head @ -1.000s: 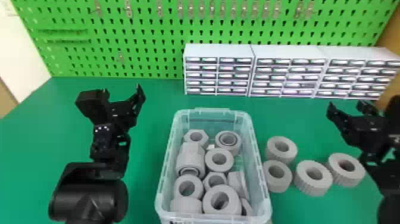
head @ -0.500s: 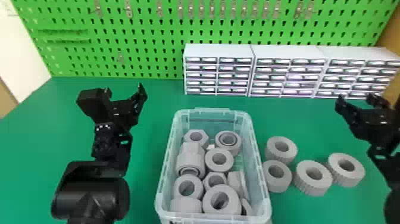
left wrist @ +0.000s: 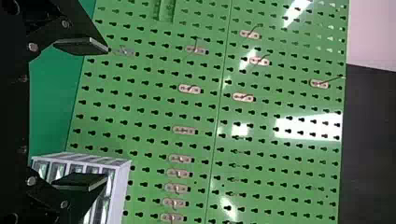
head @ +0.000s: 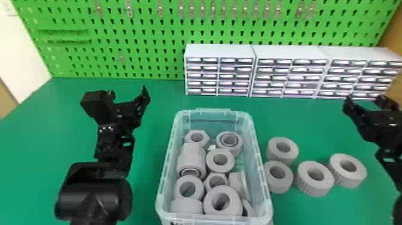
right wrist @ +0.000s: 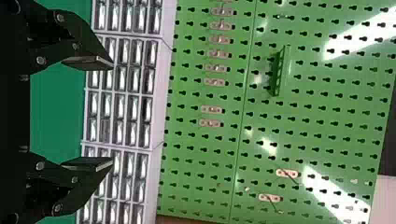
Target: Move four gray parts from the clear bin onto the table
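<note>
In the head view, the right end effector (head: pixel 365 100) has just drawn farther off from the four gray parts (head: pixel 315 187), which sit on the surface (head: pixel 161 101) nearer the robot than it and a little to its left — that count matches what the task asks for, so I judge the move complete and this a withdrawal with nothing left to fetch. The nearest of them to the clear bin (head: pixel 215 220) is just beside its wall, and the parts hardly differ in place from the earlier frames. The bin is farther to that end effector's left, also nearer the robot, with more gray parts (head: pixel 219 166) inside; these can probably stay. The left end effector (head: pixel 128 92) has hardly shifted, and has the bin to its right and nearer the robot. In the left wrist view its two fingers are spread wide, with nothing held; the pegboard (left wrist: pixel 261 149) is beyond them. In the right wrist view the other pair is also well apart and empty — drawer units (right wrist: pixel 123 84) are ahead of the fingertips — so no part is at risk of being dragged along.
</note>
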### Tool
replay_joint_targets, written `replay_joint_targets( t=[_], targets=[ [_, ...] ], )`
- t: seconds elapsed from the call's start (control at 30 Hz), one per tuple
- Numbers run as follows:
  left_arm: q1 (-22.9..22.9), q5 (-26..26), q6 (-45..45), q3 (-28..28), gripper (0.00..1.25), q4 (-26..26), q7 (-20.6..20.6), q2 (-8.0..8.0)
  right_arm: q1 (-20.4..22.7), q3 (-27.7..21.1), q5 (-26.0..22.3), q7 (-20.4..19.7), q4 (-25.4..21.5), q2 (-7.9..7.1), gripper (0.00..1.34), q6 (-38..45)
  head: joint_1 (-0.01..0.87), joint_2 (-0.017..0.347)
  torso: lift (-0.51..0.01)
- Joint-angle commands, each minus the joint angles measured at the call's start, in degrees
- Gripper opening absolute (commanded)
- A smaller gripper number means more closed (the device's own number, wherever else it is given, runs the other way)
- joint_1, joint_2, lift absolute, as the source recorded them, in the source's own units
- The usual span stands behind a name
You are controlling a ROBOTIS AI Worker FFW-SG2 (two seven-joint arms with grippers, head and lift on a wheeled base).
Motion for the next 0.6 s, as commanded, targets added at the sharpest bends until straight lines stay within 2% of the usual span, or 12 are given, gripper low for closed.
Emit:
replay_joint_targets(
  t=[0.0,0.57],
  targets=[
    [0.0,-0.1,-0.1,0.2,0.95,0.1,0.0,-0.29,0.2,-0.2,0.0,0.0,-0.1,0.09,0.81,0.2,0.693,0.072,-0.052],
    [-0.2,-0.2,-0.3,0.3,0.95,0.2,-0.5,-0.29,-0.2,0.0,-0.4,0.0,-0.1,0.53,0.81,0.5,0.693,0.072,-0.052]
  ],
)
